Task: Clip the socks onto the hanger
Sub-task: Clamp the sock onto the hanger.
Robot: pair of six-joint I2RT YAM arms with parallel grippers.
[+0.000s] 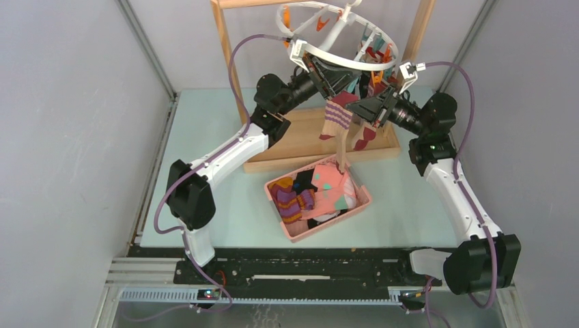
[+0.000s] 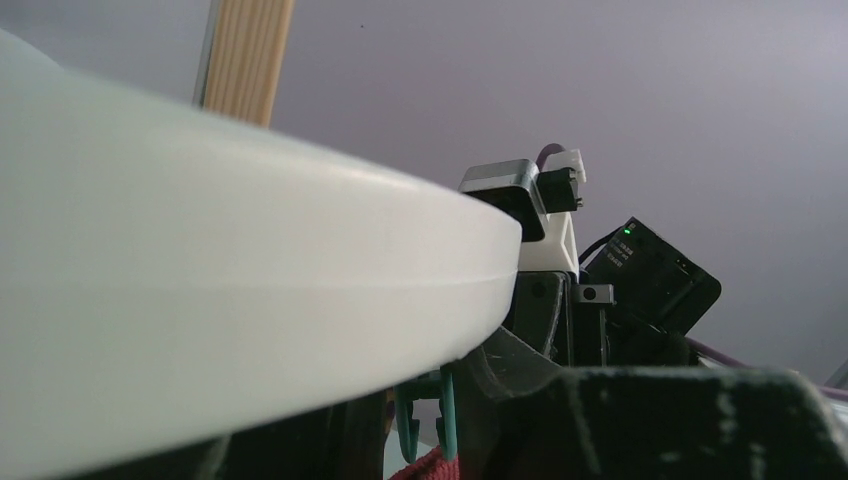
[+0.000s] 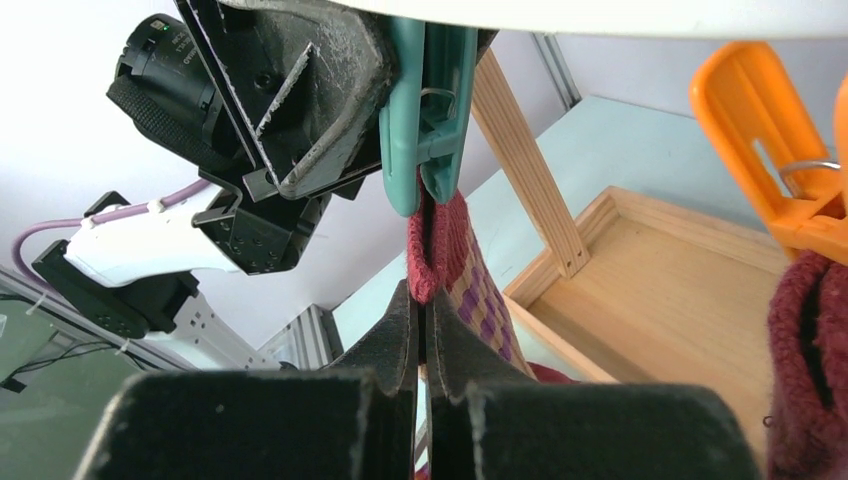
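**A:** Please, where is the striped sock at this moment?

**B:** The striped sock [image 1: 336, 117] hangs under the hanger [image 1: 315, 52], on the 6 o'clock side of its white ring. The maroon cuff sits between the two tips of the teal clip [image 3: 425, 110]. The lower end reaches down over the pink basket [image 1: 364, 203].

**A:** And the left gripper?

**B:** The left gripper [image 1: 347, 80] reaches in from the 9 o'clock side. It is clenched around the upper part of that teal clip, and one of its fingers presses on the clip's left side.

**A:** What about the other one?

**B:** The right gripper [image 3: 422, 330] is under the clip, at 6 o'clock of the left gripper in the top view. Its fingers are pressed fully together, and the tips touch the lower edge of the cuff. Whether a fold of cloth is pinched between them, I cannot tell.

**A:** Is there something more near it?

**B:** Yes. At 3 o'clock of the teal clip there is an orange clip [image 3: 760, 130], and a maroon sock [image 3: 810, 350] hangs just under it. More socks [image 1: 295, 198] lie in the basket, which stands at 6 o'clock of the wooden tray [image 1: 293, 140].
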